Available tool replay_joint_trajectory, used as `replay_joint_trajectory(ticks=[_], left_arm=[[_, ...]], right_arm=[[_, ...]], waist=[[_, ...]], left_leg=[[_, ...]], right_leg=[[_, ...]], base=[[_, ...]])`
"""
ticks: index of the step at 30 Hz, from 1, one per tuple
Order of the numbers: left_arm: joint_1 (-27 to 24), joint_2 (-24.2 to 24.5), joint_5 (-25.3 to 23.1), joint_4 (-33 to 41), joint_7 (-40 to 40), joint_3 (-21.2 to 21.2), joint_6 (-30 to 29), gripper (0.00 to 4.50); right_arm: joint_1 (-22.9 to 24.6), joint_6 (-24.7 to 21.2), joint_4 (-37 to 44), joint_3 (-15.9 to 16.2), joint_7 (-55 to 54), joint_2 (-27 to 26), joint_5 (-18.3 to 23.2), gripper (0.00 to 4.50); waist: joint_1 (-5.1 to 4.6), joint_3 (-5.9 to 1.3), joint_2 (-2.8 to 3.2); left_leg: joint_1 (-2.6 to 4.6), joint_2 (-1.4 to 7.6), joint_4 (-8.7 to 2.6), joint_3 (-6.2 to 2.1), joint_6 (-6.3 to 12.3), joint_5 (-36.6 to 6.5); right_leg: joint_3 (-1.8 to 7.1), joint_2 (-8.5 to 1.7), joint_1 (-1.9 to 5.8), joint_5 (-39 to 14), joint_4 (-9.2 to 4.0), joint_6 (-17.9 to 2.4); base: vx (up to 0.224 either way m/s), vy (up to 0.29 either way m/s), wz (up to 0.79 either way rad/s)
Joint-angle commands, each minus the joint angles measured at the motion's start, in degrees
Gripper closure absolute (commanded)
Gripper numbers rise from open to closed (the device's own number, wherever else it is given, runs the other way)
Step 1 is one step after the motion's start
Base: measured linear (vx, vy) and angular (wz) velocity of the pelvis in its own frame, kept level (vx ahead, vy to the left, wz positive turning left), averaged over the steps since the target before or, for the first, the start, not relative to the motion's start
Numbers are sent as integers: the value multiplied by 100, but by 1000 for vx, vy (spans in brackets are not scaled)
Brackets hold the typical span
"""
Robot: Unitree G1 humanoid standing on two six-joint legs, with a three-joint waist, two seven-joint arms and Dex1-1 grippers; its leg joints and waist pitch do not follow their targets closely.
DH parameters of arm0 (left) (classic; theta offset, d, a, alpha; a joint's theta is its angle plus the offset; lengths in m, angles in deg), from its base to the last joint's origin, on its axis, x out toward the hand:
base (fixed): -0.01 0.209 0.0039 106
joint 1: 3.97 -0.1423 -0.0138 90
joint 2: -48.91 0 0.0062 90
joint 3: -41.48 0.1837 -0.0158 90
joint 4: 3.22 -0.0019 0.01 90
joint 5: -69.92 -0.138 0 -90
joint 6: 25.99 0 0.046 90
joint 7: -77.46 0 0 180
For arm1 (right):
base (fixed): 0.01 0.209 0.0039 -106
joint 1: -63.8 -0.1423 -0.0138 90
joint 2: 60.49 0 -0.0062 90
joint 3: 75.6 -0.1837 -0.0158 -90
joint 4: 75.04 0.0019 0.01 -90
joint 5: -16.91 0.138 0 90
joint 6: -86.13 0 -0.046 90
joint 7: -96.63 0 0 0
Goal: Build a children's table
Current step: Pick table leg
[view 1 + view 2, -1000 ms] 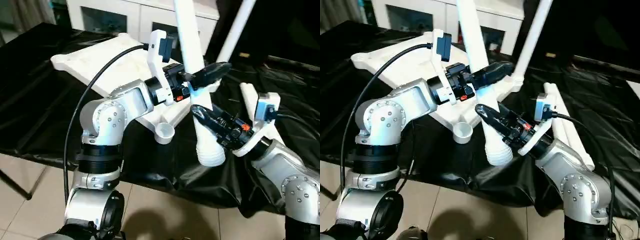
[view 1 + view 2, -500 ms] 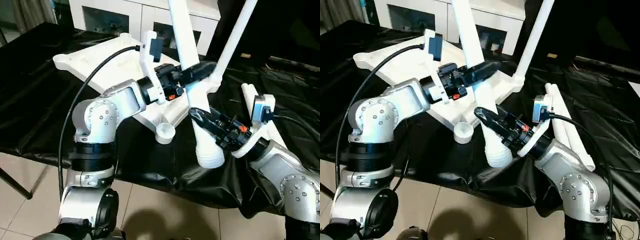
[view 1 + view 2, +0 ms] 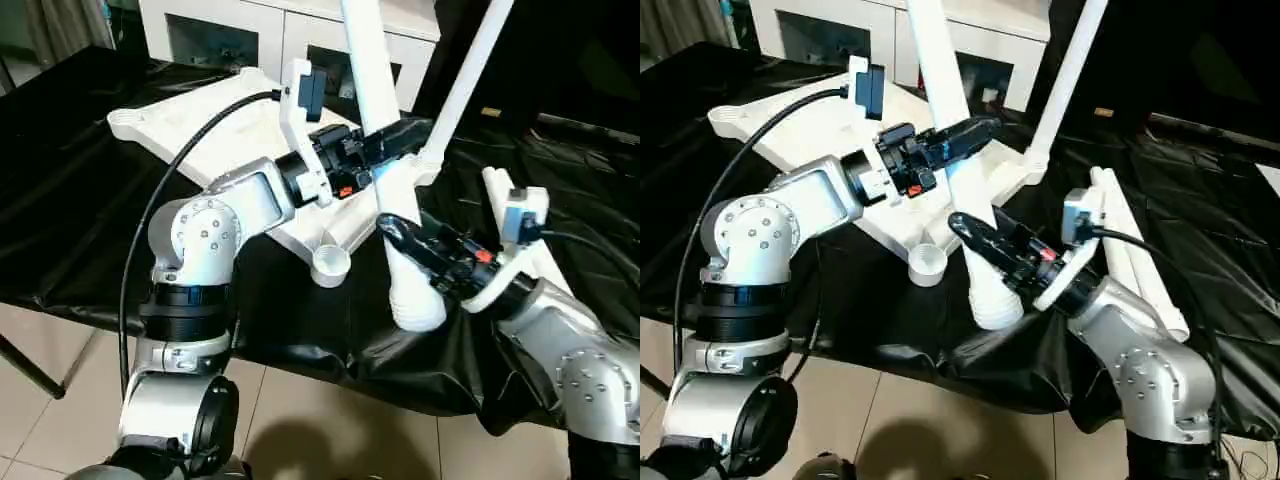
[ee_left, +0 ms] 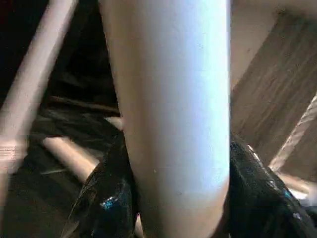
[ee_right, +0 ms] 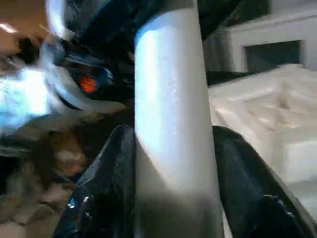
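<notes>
- Gripping one long white leg (image 3: pixel 372 90) between them, both tools hold it tilted, its flared ribbed end (image 3: pixel 415 305) low and near the front edge of the worktop (image 3: pixel 60 190), which is draped in black sheeting.
- Left tool (image 3: pixel 398 138) is closed on the leg's middle; in the left wrist view its black fingers (image 4: pixel 106 198) press either side of the white tube.
- Right tool (image 3: pixel 395 232) is closed on the same leg lower down, just above the flared end; the right wrist view shows its fingers (image 5: pixel 106 183) hugging the tube.
- Table top (image 3: pixel 215 130) lies upside down on the worktop, ribbed underside up, with an empty round corner socket (image 3: pixel 330 263) just beside the held leg's lower end.
- A second leg (image 3: pixel 465 75) stands in the right corner socket, leaning slightly.
- Two more legs (image 3: pixel 1135 260) lie on the sheeting behind the right arm.
- A white cabinet (image 3: pixel 250 35) with glass doors stands behind the worktop.
</notes>
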Motion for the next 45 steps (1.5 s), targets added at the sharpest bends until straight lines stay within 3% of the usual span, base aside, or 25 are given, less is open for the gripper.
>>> replay_joint_trajectory(ticks=[1, 6, 9, 11, 12, 15, 16, 19, 21, 29, 30, 34, 37, 39, 42, 45], left_arm=[[144, 97, -601, -16, -282, 350, 404, 254], [249, 180, -1295, -50, -799, 751, 832, 268], [285, 126, -1516, -52, -985, 858, 1016, 269], [289, 107, -1530, -52, -996, 859, 1031, 269], [290, 96, -1576, -41, -1035, 870, 1052, 269], [280, 63, -1642, -27, -1093, 880, 1092, 269], [279, 57, -1651, -32, -1109, 883, 1108, 270], [258, 106, -1665, -8, -1081, 907, 1111, 270], [245, 120, -1664, -7, -1078, 887, 1114, 270], [181, 174, -1640, -15, -937, 854, 1142, 270], [170, 148, -1364, -15, -763, 697, 1023, 200], [148, 144, -681, -20, -209, 350, 780, 194], [57, 369, -212, 76, 575, 324, 581, 157], [-64, 721, 253, 307, 1400, 379, 229, 159], [-98, 895, 342, 388, 1688, 468, 115, 159], [-172, 1161, 482, 521, 2177, 612, 35, 178]], right_arm=[[-149, 333, -62, 289, -328, 58, -610, 188], [-575, 475, -587, 982, -1297, -14, -1797, 186], [-809, 458, -954, 1305, -1768, -312, -2238, 186], [-847, 442, -1015, 1310, -1849, -392, -2253, 186], [-922, 430, -1141, 1326, -2011, -482, -2330, 186], [-1080, 442, -1410, 1340, -2224, -658, -2415, 186], [-1092, 453, -1432, 1347, -2236, -671, -2423, 215], [-1171, 502, -1485, 1328, -2226, -730, -2427, 226], [-1186, 527, -1487, 1311, -2180, -751, -2417, 254], [-1147, 551, -1423, 1270, -1824, -732, -2213, 262], [-1067, 579, -1295, 1289, -1465, -633, -2037, 263], [-800, 582, -892, 1312, -568, -335, -1532, 264], [-607, 451, -630, 1222, 48, -95, -1099, 264], [-431, 266, -444, 1197, 736, 304, -789, 264], [-381, 225, -401, 1222, 1004, 499, -703, 264], [-331, 73, -319, 1244, 1426, 815, -514, 264]], waist=[[8, -507, 38], [-47, -514, 18], [-52, -518, 8], [-43, -534, 23], [-45, -529, -2], [-66, -527, -4], [-60, -528, 1], [-56, -527, -29], [-54, -519, -34], [-57, -518, -44], [-56, -514, -42], [-19, -514, -51], [0, -516, -42], [10, -514, -28], [-7, -500, 1], [10, -494, 7]], left_leg=[[153, 237, -406, -153, -223, -1103], [163, 217, -392, -142, -316, -1033], [159, 212, -380, -129, -284, -959], [176, 215, -369, -120, -266, -909], [180, 217, -370, -113, -256, -891], [153, 208, -377, -115, -259, -842], [166, 209, -373, -113, -261, -862], [158, 208, -372, -110, -228, -858], [163, 208, -374, -108, -231, -908], [173, 214, -379, -115, -266, -1029], [175, 214, -381, -114, -260, -1056], [159, 207, -366, -106, -181, -1043], [156, 204, -365, -111, -96, -951], [171, 216, -367, -108, -80, -996], [177, 226, -384, -115, -167, -1162], [191, 236, -396, -125, -224, -1285]], right_leg=[[214, -458, 239, -1526, -447, -612], [220, -443, 226, -1544, -415, -580], [230, -444, 220, -1323, -387, -634], [230, -442, 214, -1113, -362, -719], [233, -439, 209, -1049, -362, -733], [227, -428, 233, -935, -329, -716], [229, -430, 229, -942, -333, -706], [233, -435, 234, -944, -334, -659], [234, -439, 231, -1066, -348, -622], [231, -439, 214, -1253, -373, -565], [229, -441, 214, -1262, -376, -584], [230, -448, 243, -1157, -375, -683], [222, -443, 242, -1130, -354, -772], [222, -439, 254, -1164, -353, -804], [220, -449, 215, -1444, -390, -838], [225, -452, 227, -1671, -409, -790]], base=[[0, 0, 0], [0, 0, 0], [0, 0, 0], [0, 0, 0], [0, 0, 0], [0, 0, 0], [0, 0, 0], [0, 0, 0], [0, 0, 0], [0, 0, 0], [0, 0, 0], [0, 0, 0], [0, 0, 0], [0, 0, 0], [0, 0, 0], [0, 0, 0]])
